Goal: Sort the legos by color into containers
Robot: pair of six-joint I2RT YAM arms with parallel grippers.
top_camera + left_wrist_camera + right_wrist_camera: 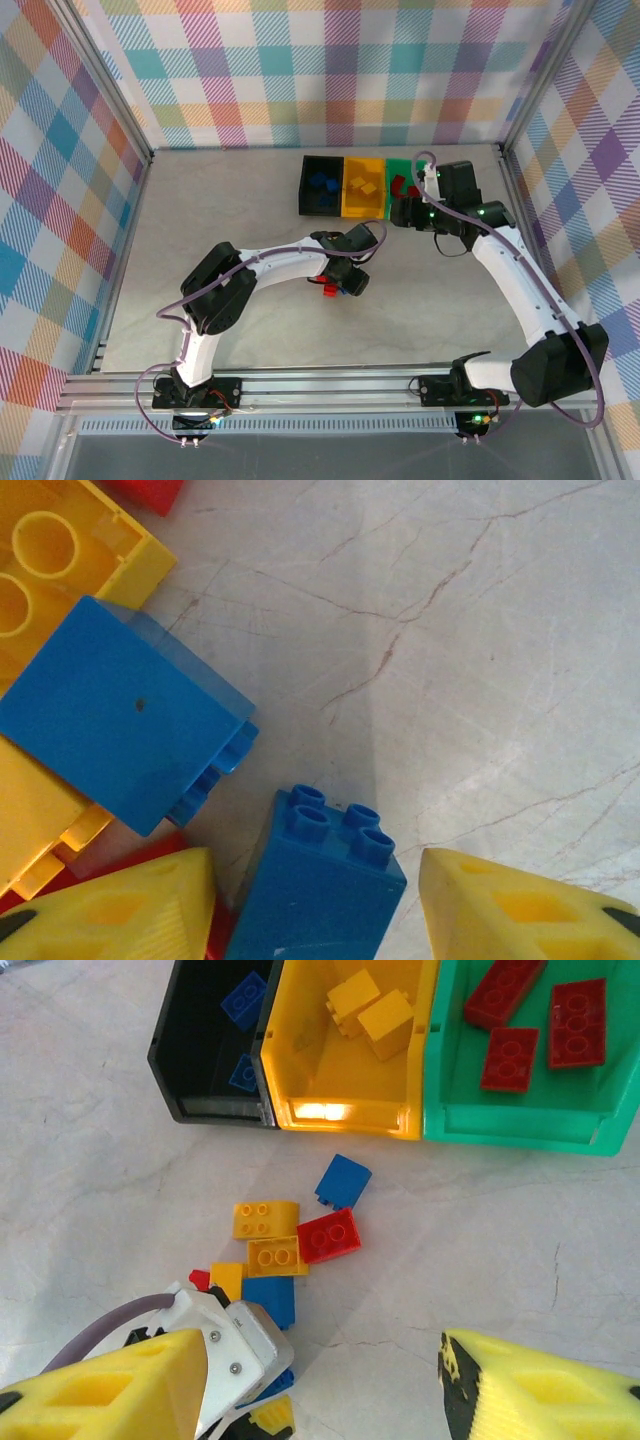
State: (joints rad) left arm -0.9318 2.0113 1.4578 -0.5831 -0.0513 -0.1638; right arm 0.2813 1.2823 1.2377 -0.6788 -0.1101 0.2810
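Observation:
My left gripper (pixel 315 880) is down on the table with its yellow fingers (pixel 120 915) on either side of an upright blue lego (pixel 320 900). A gap shows at the right finger, so the jaws are open. Beside it lie a larger blue lego (pixel 120 720), yellow legos (pixel 60 560) and a red one (pixel 150 490). My right gripper (pixel 320 1360) hangs open and empty in front of the containers: black (pixel 215 1110) holding blue legos, yellow (pixel 340 1112) holding yellow ones, green (pixel 510 1125) holding red ones. From above, the left gripper (pixel 345 278) is over the pile.
Loose legos lie in front of the bins: a blue one (pixel 343 1180), a red one (pixel 329 1236), two yellow ones (pixel 266 1219) and another blue one (pixel 269 1302). The left arm's wrist (pixel 235 1350) sits close under my right gripper. Checked walls (pixel 90 200) enclose the table.

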